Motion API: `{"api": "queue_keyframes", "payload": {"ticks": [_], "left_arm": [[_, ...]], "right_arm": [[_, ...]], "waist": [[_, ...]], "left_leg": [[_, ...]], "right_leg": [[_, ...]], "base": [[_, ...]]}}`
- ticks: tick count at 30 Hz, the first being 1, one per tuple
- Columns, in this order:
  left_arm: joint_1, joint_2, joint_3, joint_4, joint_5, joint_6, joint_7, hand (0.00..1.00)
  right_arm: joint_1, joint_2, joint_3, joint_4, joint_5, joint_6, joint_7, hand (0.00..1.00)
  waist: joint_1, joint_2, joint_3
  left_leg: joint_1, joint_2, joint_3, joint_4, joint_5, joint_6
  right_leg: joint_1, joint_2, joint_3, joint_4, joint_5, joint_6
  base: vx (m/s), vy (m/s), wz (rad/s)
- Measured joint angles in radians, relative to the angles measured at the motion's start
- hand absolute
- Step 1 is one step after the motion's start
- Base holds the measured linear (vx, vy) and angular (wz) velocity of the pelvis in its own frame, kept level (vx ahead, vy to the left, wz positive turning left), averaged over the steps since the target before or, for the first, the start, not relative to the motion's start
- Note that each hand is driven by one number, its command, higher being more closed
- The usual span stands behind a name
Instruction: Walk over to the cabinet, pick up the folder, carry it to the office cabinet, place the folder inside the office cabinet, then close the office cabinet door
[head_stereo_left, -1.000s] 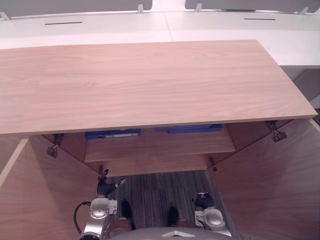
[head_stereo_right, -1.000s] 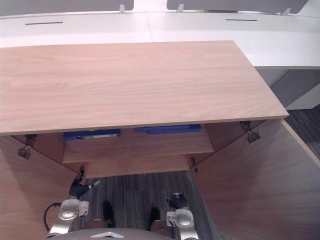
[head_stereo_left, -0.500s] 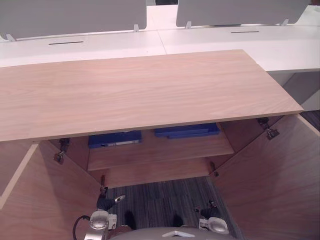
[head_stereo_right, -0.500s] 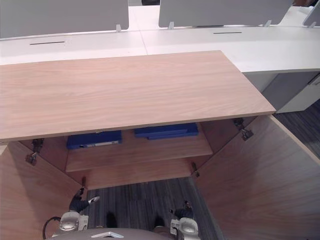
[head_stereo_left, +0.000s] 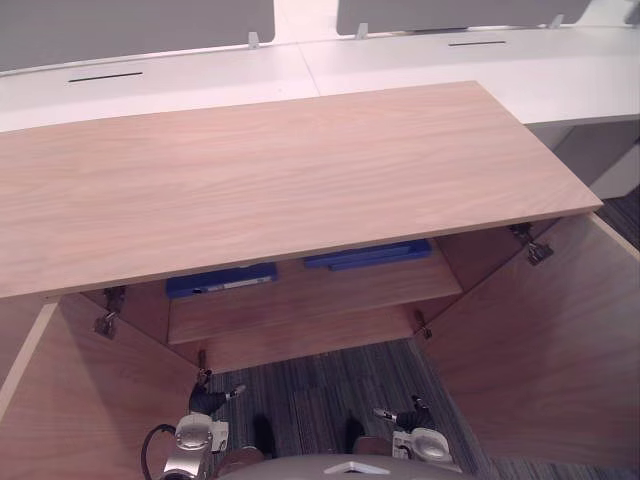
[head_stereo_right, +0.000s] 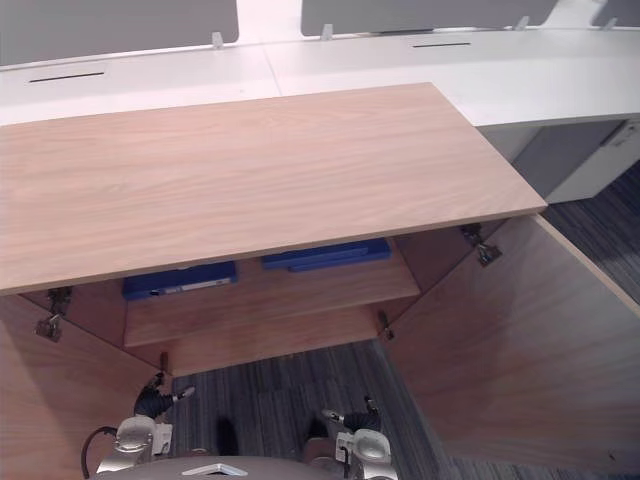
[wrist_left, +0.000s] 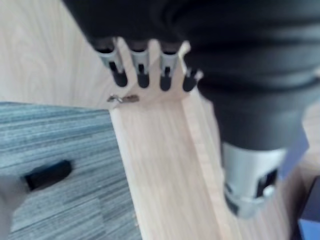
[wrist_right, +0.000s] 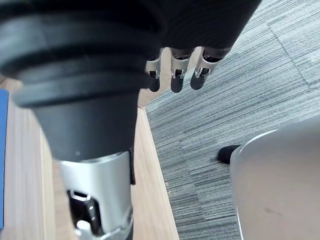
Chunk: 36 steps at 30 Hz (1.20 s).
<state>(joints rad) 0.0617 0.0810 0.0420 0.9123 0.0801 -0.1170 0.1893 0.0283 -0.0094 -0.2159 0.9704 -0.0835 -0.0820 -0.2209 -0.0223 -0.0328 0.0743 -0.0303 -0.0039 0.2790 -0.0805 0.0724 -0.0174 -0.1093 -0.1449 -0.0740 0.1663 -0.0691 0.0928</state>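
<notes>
Two flat blue folders are laid on the inner shelf (head_stereo_left: 310, 300) of the open light-wood cabinet (head_stereo_left: 300, 180), long axes side to side. The left folder (head_stereo_left: 222, 282) is ahead of and above the left hand (head_stereo_left: 205, 401), and the right folder (head_stereo_left: 368, 255) is likewise placed for the right hand (head_stereo_left: 411, 412). Both hands' fingers (wrist_left: 141, 70) are held straight and empty.

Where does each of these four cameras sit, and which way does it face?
Left eye view: head, looking down at the open cabinet and blue folders on its shelf; left hand and right hand low.
Right eye view: beside it, same scene.
Left wrist view: along the left hand's straight fingers to cabinet wood and carpet.
Right wrist view: along the right hand's fingers to carpet.
Both wrist views share the carpet.
</notes>
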Motion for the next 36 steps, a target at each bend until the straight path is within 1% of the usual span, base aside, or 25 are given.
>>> {"api": "queue_keyframes", "payload": {"ticks": [1, 3, 4, 6, 8, 9, 10, 11, 12, 14, 17, 21, 22, 24, 28, 30, 32, 33, 35, 36], "left_arm": [[0.000, -0.001, 0.000, 0.000, 0.000, 0.000, 0.000, 0.00], [-0.001, -0.001, 0.001, 0.000, -0.001, 0.000, 0.000, 0.00], [0.000, -0.001, 0.005, 0.000, -0.001, 0.000, 0.000, 0.00], [0.000, -0.001, 0.006, 0.001, -0.001, 0.000, 0.000, 0.00], [-0.007, -0.004, 0.006, 0.001, -0.001, 0.000, 0.000, 0.00], [-0.009, -0.005, 0.006, 0.001, -0.001, 0.000, 0.000, 0.00], [-0.010, -0.006, 0.005, 0.000, -0.002, 0.000, 0.000, 0.00], [-0.010, -0.005, 0.002, 0.000, -0.001, 0.000, -0.001, 0.00], [-0.009, -0.007, -0.001, 0.000, -0.001, 0.000, -0.002, 0.00], [-0.002, -0.028, -0.004, 0.000, -0.001, 0.000, -0.009, 0.00], [0.021, -0.040, -0.006, 0.001, -0.001, 0.000, -0.020, 0.00], [0.010, -0.040, -0.037, 0.002, 0.000, 0.001, -0.021, 0.00], [0.007, -0.039, -0.044, 0.002, 0.001, 0.001, -0.021, 0.00], [0.005, -0.038, -0.044, 0.007, 0.001, 0.002, -0.021, 0.00], [-0.004, -0.024, -0.043, 0.014, 0.001, 0.003, -0.020, 0.00], [-0.007, -0.020, -0.041, 0.021, 0.001, 0.008, -0.020, 0.00], [-0.007, -0.021, -0.035, 0.021, 0.001, 0.010, -0.019, 0.00], [-0.006, -0.020, -0.034, 0.021, 0.002, 0.010, -0.019, 0.00], [0.002, -0.021, -0.034, 0.020, 0.002, 0.011, -0.019, 0.00], [0.003, -0.021, -0.034, 0.019, 0.002, 0.011, -0.018, 0.00]], "right_arm": [[0.000, 0.000, 0.002, 0.000, 0.001, 0.000, 0.000, 0.00], [-0.004, 0.001, 0.008, 0.000, 0.001, 0.000, 0.000, 0.00], [-0.005, 0.001, 0.012, 0.000, 0.001, 0.000, 0.000, 0.00], [-0.024, 0.000, 0.016, -0.001, 0.003, 0.000, 0.000, 0.00], [-0.041, 0.000, 0.014, -0.001, 0.008, -0.001, -0.001, 0.00], [-0.044, -0.001, 0.014, -0.001, 0.009, -0.001, -0.002, 0.00], [-0.050, -0.002, 0.014, -0.001, 0.009, -0.001, -0.003, 0.00], [-0.051, -0.002, 0.014, -0.006, 0.013, -0.001, -0.004, 0.00], [-0.049, -0.005, 0.013, -0.011, 0.017, -0.001, -0.005, 0.00], [-0.043, -0.021, 0.003, -0.012, 0.019, -0.001, -0.007, 0.00], [-0.012, -0.021, -0.008, -0.013, 0.021, -0.001, -0.007, 0.00], [0.009, -0.008, -0.043, -0.012, 0.058, -0.001, -0.007, 0.00], [0.009, -0.009, -0.043, -0.012, 0.059, -0.001, -0.007, 0.00], [0.008, -0.008, -0.043, -0.012, 0.060, -0.001, -0.007, 0.00], [-0.009, -0.004, -0.043, -0.027, 0.060, -0.002, -0.008, 0.00], [-0.003, -0.003, -0.042, -0.092, 0.059, -0.001, -0.010, 0.00], [0.027, -0.004, -0.042, -0.247, 0.056, -0.002, -0.014, 0.00], [0.033, -0.005, -0.043, -0.291, 0.056, -0.002, -0.017, 0.00], [0.056, -0.011, -0.067, -0.455, 0.048, -0.017, -0.033, 0.00], [0.059, -0.013, -0.082, -0.487, 0.047, -0.024, -0.040, 0.00]], "waist": [[0.003, -0.001, -0.001], [0.015, -0.002, 0.000], [0.025, -0.007, 0.000], [0.023, -0.008, 0.011], [0.023, -0.004, 0.048], [0.021, -0.001, 0.054], [0.015, 0.004, 0.061], [0.012, 0.003, 0.061], [0.012, 0.005, 0.063], [0.011, 0.022, 0.069], [0.007, 0.029, 0.063], [-0.013, 0.040, 0.051], [-0.014, 0.042, 0.049], [-0.015, 0.045, 0.049], [-0.015, 0.043, 0.047], [-0.019, 0.046, 0.045], [-0.025, 0.047, 0.045], [-0.030, 0.047, 0.045], [-0.048, 0.049, 0.043], [-0.050, 0.051, 0.041]], "left_leg": [[0.000, 0.001, -0.007, 0.000, 0.001, 0.000], [-0.007, 0.007, -0.013, 0.000, 0.007, 0.009], [-0.021, 0.010, -0.013, 0.001, 0.011, 0.008], [-0.042, 0.009, -0.029, 0.001, 0.022, 0.010], [-0.041, 0.014, -0.052, 0.002, 0.034, 0.009], [-0.042, 0.016, -0.057, 0.002, 0.036, 0.006], [-0.054, 0.021, -0.067, 0.017, 0.041, 0.003], [-0.085, 0.021, -0.089, 0.055, 0.038, 0.000], [-0.089, 0.021, -0.095, 0.061, 0.037, -0.001], [-0.078, 0.025, -0.110, 0.057, 0.025, -0.013], [-0.024, 0.027, -0.111, -0.005, 0.017, -0.018], [-0.016, 0.031, -0.107, -0.006, 0.019, -0.021], [-0.013, 0.031, -0.099, -0.006, 0.021, -0.018], [0.014, 0.032, -0.067, -0.006, 0.012, -0.024], [0.045, 0.041, -0.016, -0.006, 0.004, -0.031], [0.056, 0.049, 0.011, -0.006, -0.003, -0.039], [0.074, 0.060, 0.054, -0.006, -0.018, -0.044], [0.079, 0.063, 0.063, -0.005, -0.021, -0.046], [0.101, 0.070, 0.111, 0.000, -0.034, -0.051], [0.106, 0.072, 0.125, 0.000, -0.038, -0.051]], "right_leg": [[0.014, 0.002, -0.008, -0.028, 0.006, 0.005], [0.043, 0.011, -0.024, -0.096, 0.036, 0.002], [0.047, 0.016, -0.024, -0.127, 0.051, -0.006], [0.046, 0.021, -0.040, -0.150, 0.068, -0.003], [0.056, 0.027, -0.059, -0.142, 0.065, -0.009], [0.055, 0.029, -0.067, -0.134, 0.060, -0.013], [0.034, 0.030, -0.075, -0.089, 0.035, -0.019], [0.002, 0.024, -0.075, -0.043, 0.001, -0.035], [-0.006, 0.021, -0.076, -0.026, -0.011, -0.031], [-0.015, 0.021, -0.077, 0.009, -0.038, -0.022], [0.014, 0.037, -0.063, -0.006, -0.040, -0.019], [0.042, 0.047, -0.037, -0.051, -0.027, -0.018], [0.048, 0.048, -0.027, -0.061, -0.016, -0.020], [0.078, 0.056, 0.003, -0.097, 0.011, -0.016], [0.093, 0.069, 0.060, -0.129, 0.029, -0.021], [0.091, 0.077, 0.088, -0.135, 0.036, -0.025], [0.088, 0.092, 0.134, -0.146, 0.051, -0.027], [0.087, 0.096, 0.147, -0.147, 0.053, -0.028], [0.077, 0.107, 0.202, -0.148, 0.065, -0.029], [0.073, 0.111, 0.216, -0.149, 0.069, -0.029]], "base": [[0.06, -0.010, 0.24], [0.05, -0.013, 0.09], [0.04, -0.017, 0.04], [0.02, -0.014, 0.19], [-0.02, -0.014, 0.28], [-0.05, -0.036, 0.24], [-0.05, -0.042, 0.31], [-0.06, -0.051, 0.29], [-0.05, -0.050, 0.23], [-0.07, -0.048, 0.04], [0.00, -0.023, -0.08], [0.06, -0.001, -0.06], [0.10, 0.010, -0.30], [0.11, 0.004, -0.41], [0.06, -0.016, -0.48], [0.02, -0.023, -0.45], [0.00, -0.019, -0.60], [-0.02, -0.007, -0.65], [-0.04, 0.000, -0.68], [-0.06, 0.007, -0.69]]}}
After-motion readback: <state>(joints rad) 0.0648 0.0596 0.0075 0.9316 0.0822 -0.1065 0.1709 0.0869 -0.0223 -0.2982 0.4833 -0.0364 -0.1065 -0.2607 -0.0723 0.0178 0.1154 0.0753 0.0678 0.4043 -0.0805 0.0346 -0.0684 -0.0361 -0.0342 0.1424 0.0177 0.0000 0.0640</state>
